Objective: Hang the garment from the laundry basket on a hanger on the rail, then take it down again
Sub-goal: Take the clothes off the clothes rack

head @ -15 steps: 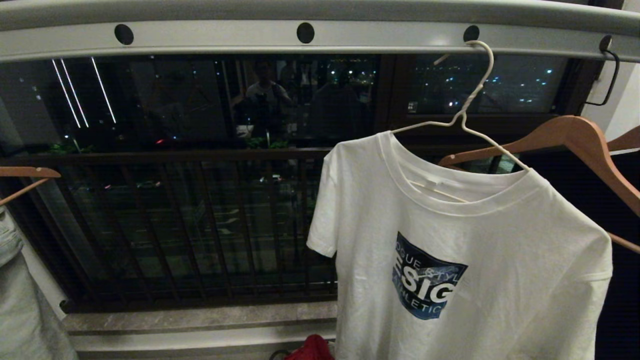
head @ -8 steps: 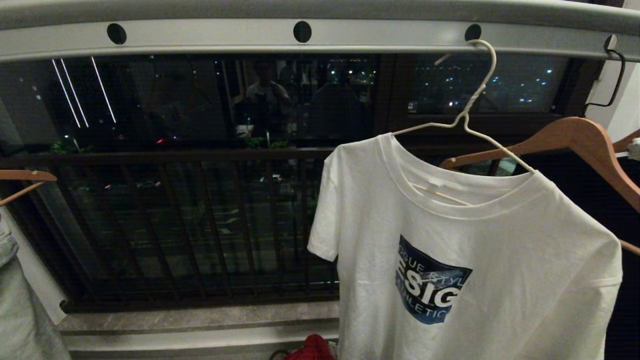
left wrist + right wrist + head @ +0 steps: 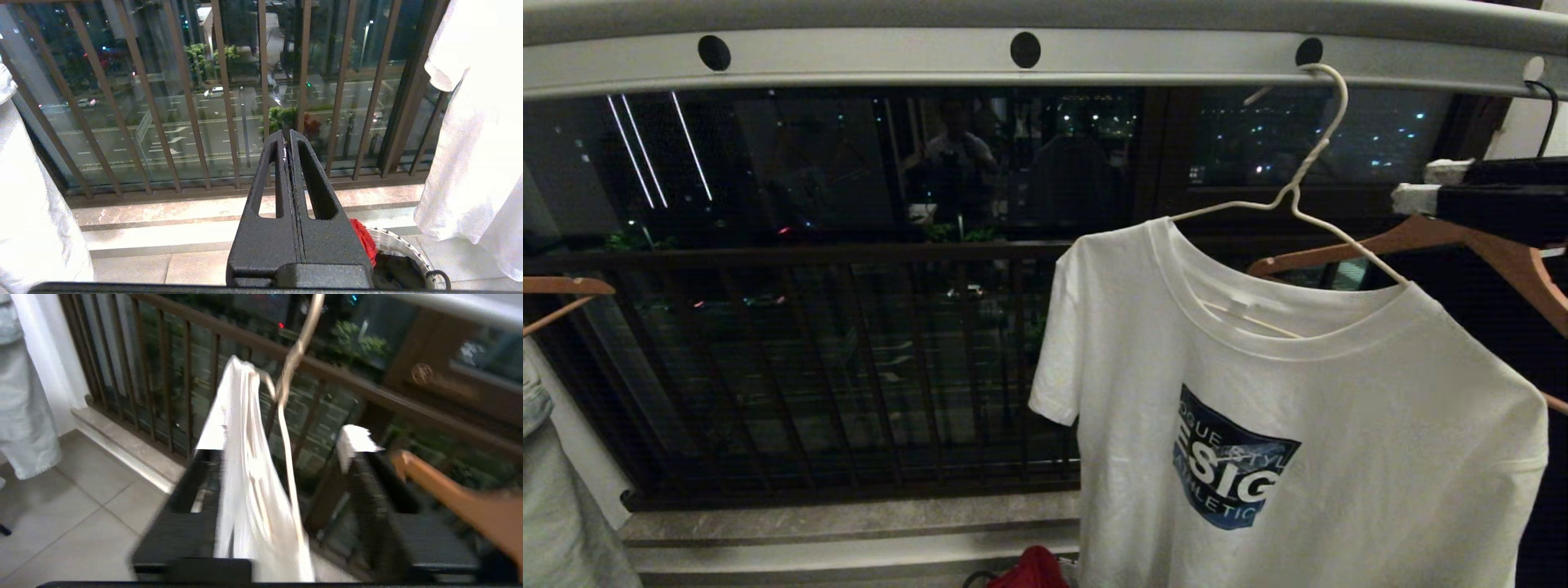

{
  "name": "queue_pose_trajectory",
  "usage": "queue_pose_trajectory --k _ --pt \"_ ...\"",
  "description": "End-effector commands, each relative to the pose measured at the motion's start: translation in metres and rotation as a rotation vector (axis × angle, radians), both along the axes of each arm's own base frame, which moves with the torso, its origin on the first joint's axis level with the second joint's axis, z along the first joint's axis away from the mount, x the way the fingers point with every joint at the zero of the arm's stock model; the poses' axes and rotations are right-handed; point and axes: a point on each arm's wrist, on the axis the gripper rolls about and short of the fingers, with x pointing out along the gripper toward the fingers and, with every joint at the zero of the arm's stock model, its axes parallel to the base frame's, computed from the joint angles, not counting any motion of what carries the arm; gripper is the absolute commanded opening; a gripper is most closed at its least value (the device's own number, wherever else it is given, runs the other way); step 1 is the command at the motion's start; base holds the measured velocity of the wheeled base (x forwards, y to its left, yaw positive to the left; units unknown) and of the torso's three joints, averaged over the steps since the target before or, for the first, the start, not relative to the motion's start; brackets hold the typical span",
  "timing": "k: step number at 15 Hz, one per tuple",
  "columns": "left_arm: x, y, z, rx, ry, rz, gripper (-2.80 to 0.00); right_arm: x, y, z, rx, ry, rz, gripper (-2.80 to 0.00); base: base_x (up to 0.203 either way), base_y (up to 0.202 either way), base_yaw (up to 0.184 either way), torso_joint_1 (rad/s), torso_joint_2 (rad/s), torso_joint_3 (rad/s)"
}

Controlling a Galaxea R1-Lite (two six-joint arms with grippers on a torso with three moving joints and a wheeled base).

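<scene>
The garment [image 3: 1298,392], a white T-shirt with a blue shield print, hangs on the white wire hanger [image 3: 1307,155], whose hook sits in a hole of the grey rail [image 3: 890,57]. My right gripper [image 3: 1425,184] reaches in from the right at the height of the hanger's neck, open, with white-taped fingertips [image 3: 1445,170]. In the right wrist view the right gripper [image 3: 282,441] stands open, and the garment [image 3: 245,477] and the hanger's wire [image 3: 286,457] show edge-on between its fingers. My left gripper [image 3: 288,136] is shut and empty, held level, pointing at the balcony railing.
A brown wooden hanger [image 3: 1503,253] hangs just right of the garment, under my right gripper. Another wooden hanger [image 3: 564,286] and a pale garment [image 3: 556,490] are at the far left. The dark balcony railing [image 3: 849,367] runs behind. A red cloth [image 3: 363,241] lies in the basket.
My right gripper has come into the head view from the right, up to the hanger's neck height, and its fingers have opened. The left gripper stays still.
</scene>
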Motion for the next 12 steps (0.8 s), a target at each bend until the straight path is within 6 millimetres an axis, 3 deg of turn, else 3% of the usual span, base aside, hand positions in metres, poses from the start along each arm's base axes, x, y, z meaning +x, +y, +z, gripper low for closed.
queue_pose_trajectory --k 1,7,12 --pt "0.001 0.000 -0.004 0.001 0.013 0.000 -2.80 0.037 0.007 -0.010 -0.005 0.036 0.016 0.00 0.000 0.000 0.000 0.000 0.00 0.000" --pt "0.001 0.000 -0.004 0.001 0.014 0.002 -2.80 0.083 0.016 -0.020 0.001 0.034 0.027 0.00 0.000 0.000 0.000 0.000 0.00 0.000" --pt "0.001 0.000 -0.004 0.001 0.014 0.000 -2.80 0.108 0.027 -0.024 0.002 0.052 0.048 0.00 0.000 0.000 0.000 0.000 0.00 0.000"
